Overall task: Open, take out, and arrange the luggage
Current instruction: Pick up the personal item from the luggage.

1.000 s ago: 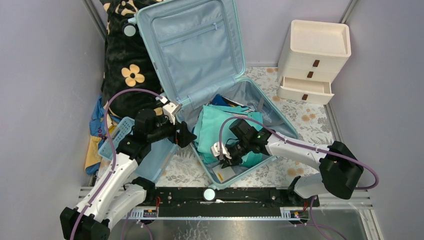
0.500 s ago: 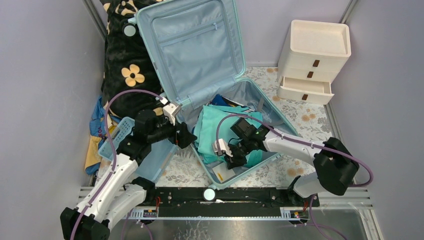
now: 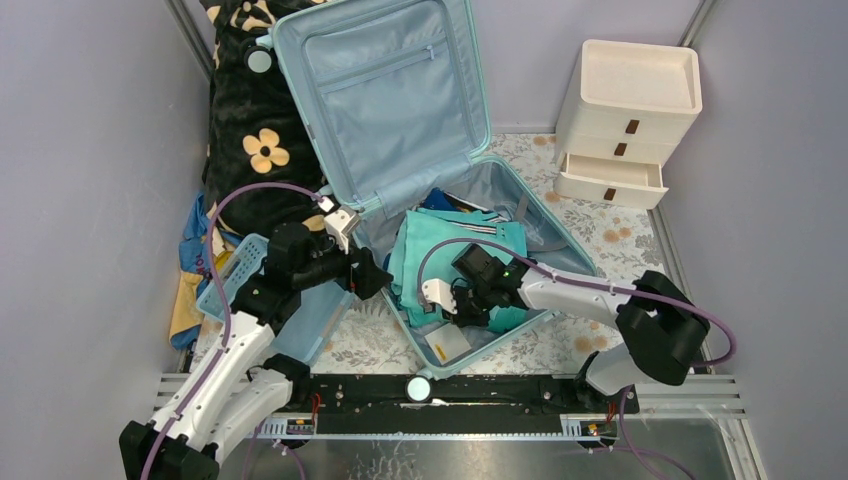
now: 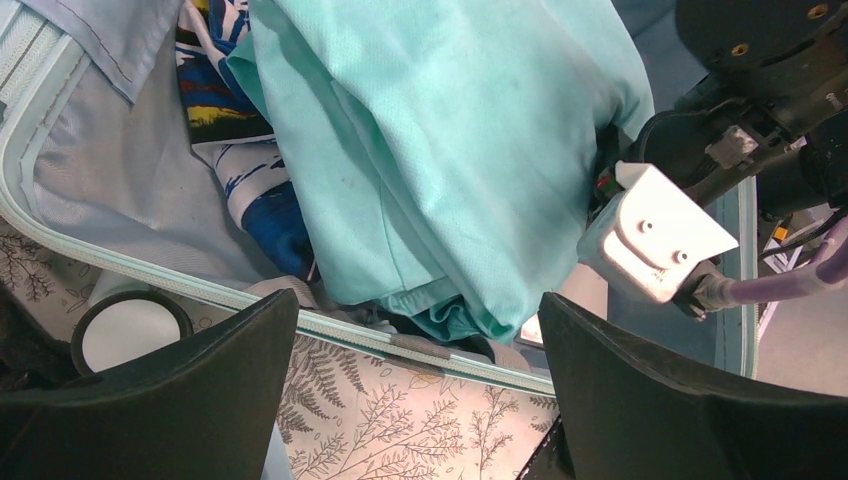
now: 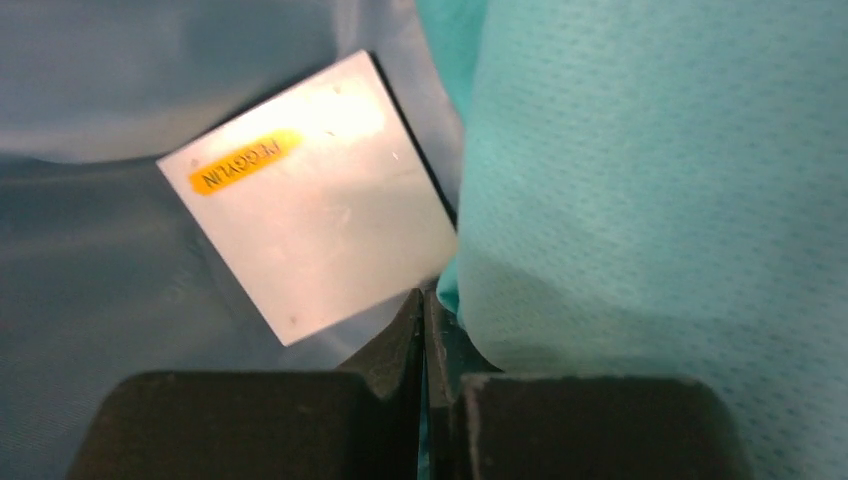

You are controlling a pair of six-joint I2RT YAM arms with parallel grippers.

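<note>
Soft, even overhead light keeps the top view sharp, with faint shadows. Both wrist views are bright at centre, dark and blurred along the bottom; a pale card [image 5: 310,235] in the right wrist view shows mild glare.

The pale aqua luggage [image 3: 390,100] lies wide open: its lid stands tilted beyond my right claw [image 3: 460,310], its grey-blue lined base beneath it.
</note>
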